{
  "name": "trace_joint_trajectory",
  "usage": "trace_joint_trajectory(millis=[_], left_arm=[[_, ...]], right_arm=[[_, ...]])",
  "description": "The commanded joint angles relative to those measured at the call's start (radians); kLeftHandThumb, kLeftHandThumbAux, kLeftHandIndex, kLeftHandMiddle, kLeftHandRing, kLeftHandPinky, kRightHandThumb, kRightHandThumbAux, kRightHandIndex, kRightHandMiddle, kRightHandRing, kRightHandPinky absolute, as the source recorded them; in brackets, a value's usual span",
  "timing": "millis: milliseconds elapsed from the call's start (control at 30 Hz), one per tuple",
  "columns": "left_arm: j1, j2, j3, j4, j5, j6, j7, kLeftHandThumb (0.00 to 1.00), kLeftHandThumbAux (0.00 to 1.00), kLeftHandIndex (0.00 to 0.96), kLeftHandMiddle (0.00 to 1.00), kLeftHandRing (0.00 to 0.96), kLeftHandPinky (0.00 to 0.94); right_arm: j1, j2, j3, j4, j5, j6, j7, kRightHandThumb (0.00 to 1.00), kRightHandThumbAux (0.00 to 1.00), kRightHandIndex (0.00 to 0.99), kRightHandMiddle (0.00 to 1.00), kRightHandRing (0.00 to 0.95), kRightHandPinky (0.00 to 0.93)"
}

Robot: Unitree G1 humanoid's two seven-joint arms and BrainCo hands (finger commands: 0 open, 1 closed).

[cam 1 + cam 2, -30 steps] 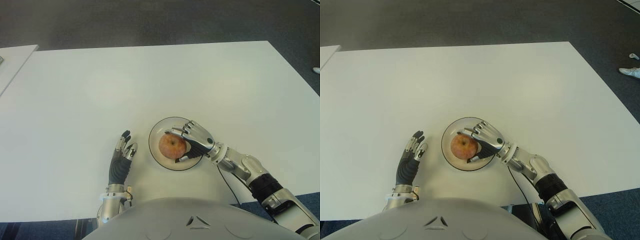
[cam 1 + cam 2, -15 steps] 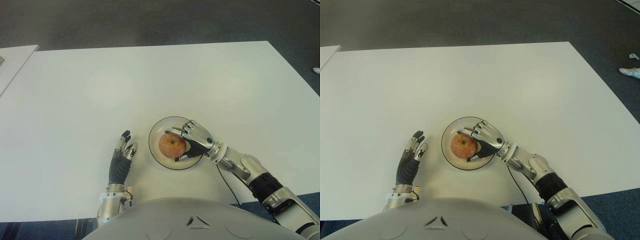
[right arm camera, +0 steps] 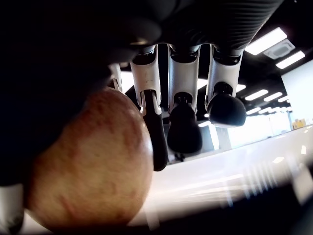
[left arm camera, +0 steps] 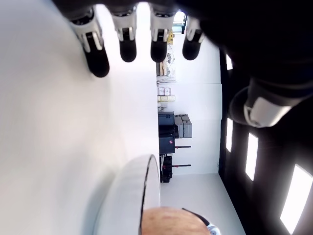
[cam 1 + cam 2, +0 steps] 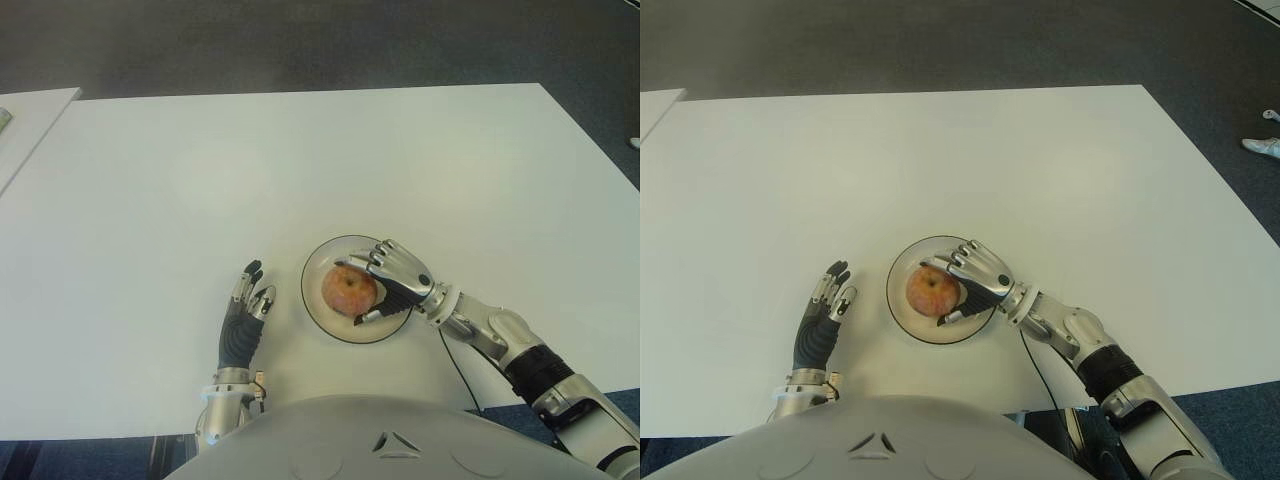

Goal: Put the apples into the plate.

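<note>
Apple (image 5: pixel 349 291) sitting in the round plate (image 5: pixel 322 312), roughly at its middle, red-yellow skin with the stem dimple facing up. Wrapped from the robot's right side by the right hand (image 5: pixel 396 280) — fingers (image 5: pixel 372 264) arched over the top and far side of the fruit, thumb low along the near side toward the plate's rim. Seen from the right wrist, apple (image 3: pixel 90 161) pressed against the palm side, one finger (image 3: pixel 152 122) lying along its skin, the other two fingertips curled just past it with a sliver of light between them and the fruit (so a grasp, though not every finger in contact). Whether the apple's underside touches the plate or is a hair above it: cannot tell.

Plate on the white table (image 5: pixel 300 160), near the robot's edge and a little right of centre, forearm of the right arm trailing off toward the near right corner.

Left hand (image 5: pixel 243 316) just left of the plate, well clear of it — fingers straight and relaxed, holding nothing, pointing away from the robot. From the left wrist, fingertips (image 4: pixel 127 49) lined up over bare tabletop, plate rim (image 4: pixel 146 181) and a bit of the apple visible beyond.
</note>
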Motion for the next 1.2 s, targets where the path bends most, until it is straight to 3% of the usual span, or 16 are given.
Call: trace_joint_trajectory(millis=[33,233,433,700,933,1200], left_arm=[[-0.003,0.004,0.003,0.031,0.009,0.006,0.011,0.011,0.448,0.015,0.053,0.062,0.084],[-0.008,0.002,0.007,0.05,0.006,-0.011,0.011,0.019,0.462,0.021,0.058,0.069,0.094],[-0.011,0.005,0.006,0.058,0.013,-0.025,0.009,0.017,0.476,0.019,0.057,0.069,0.093],[-0.018,0.0,0.006,0.066,0.028,-0.039,0.019,0.011,0.477,0.025,0.074,0.09,0.112],[-0.023,0.001,0.006,0.079,0.027,-0.039,0.018,0.006,0.461,0.015,0.061,0.075,0.095],[-0.031,0.004,0.008,0.092,0.024,-0.048,0.015,0.002,0.455,0.01,0.056,0.067,0.093]], right_arm=[[0.032,-0.042,-0.009,-0.035,0.003,0.002,0.054,0.178,0.401,0.214,0.211,0.167,0.148],[0.053,-0.074,-0.041,-0.104,0.037,-0.006,0.106,0.092,0.34,0.088,0.108,0.066,0.034],[0.064,-0.078,-0.056,-0.133,0.04,-0.008,0.126,0.06,0.295,0.02,0.045,0.013,0.003],[0.079,-0.078,-0.08,-0.17,0.069,-0.011,0.17,0.09,0.232,0.0,0.002,0.0,0.0],[0.094,-0.08,-0.109,-0.214,0.171,-0.013,0.272,0.149,0.171,0.0,0.0,0.0,0.0],[0.113,-0.081,-0.148,-0.255,0.273,-0.003,0.385,0.144,0.136,0.0,0.0,0.0,0.0]])
